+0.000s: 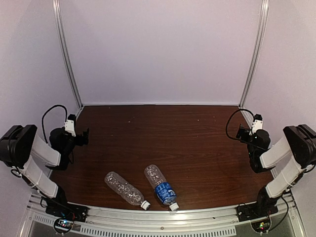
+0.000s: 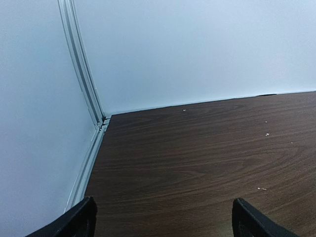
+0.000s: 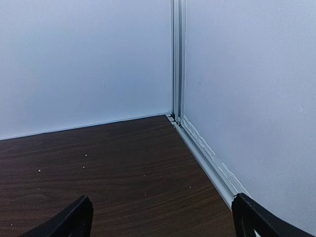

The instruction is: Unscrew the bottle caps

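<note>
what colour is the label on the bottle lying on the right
Blue. The label on that bottle shows best in the top external view.

The clear bottle's (image 1: 154, 176) label (image 1: 164, 190) is blue, the table (image 1: 163, 133) dark brown woodgrain

Bench (image 1: 163, 133) open centre and upper frame. Obstacles: unlabelled bottle (image 1: 124, 188), blue-label bottle (image 1: 161, 187) lying bottom centre, narrow gap between; walls (image 1: 163, 49) on three sides.
</note>
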You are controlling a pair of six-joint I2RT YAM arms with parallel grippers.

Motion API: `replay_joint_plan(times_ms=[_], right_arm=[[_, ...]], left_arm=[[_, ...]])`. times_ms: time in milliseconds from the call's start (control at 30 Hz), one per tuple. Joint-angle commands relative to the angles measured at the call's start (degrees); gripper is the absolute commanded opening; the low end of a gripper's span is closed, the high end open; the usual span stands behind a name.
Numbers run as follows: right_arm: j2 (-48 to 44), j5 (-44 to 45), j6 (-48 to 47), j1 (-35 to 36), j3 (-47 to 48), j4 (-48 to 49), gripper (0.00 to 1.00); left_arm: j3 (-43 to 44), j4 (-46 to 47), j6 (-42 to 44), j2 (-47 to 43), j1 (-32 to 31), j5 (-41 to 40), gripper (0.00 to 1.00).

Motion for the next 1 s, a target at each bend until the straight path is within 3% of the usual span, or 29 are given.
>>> replay_joint_plan(times_ms=[0, 167, 233, 333, 467, 533, 633, 767, 967], right_arm=[[-2.20, -1.34, -1.59, 0.23, 0.75, -1.42, 1.00], [-20.32, -6.36, 0.98, 0.13, 8.12, -27.19, 1.00], [-25.49, -10.75, 1.61, 0.17, 10.00, -31.21, 1.00], [-30.93, -17.53, 4.33, 0.19, 12.41, -37.78, 1.00], [-33.07, -27.91, 9.03, 0.36, 16.06, -43.96, 1.00], [-32.71, -33.02, 12.14, 0.72, 17.69, -45.56, 1.00], [-32.16, -36.68, 14.51, 2.56, 19.42, -46.90, 1.00], [-32.92, -35.41, 12.96, 6.59, 21.65, -50.51, 1.00], [-33.30, -32.45, 10.65, 11.62, 22.55, -53.74, 1.00]], left_arm=[[0.81, 2.43, 0.43, 0.55, -0.26, -0.16, 0.97], [0.87, 2.41, 0.49, 0.55, -0.26, 0.20, 0.97], [2.16, 0.12, 0.53, -0.43, -0.26, 0.23, 0.97], [15.90, -25.17, 1.13, -3.74, -0.26, -1.10, 0.97], [32.19, -51.99, 19.70, -5.42, -0.31, 23.71, 0.97], [41.82, -73.06, 31.84, -5.05, -1.57, 39.01, 0.97], [51.48, -101.06, 53.48, -3.44, -9.11, 43.52, 0.97], [52.61, -122.37, 72.73, -3.38, -24.38, 32.59, 0.97], [53.62, -137.96, 72.85, -1.06, -42.94, 26.32, 0.97]])
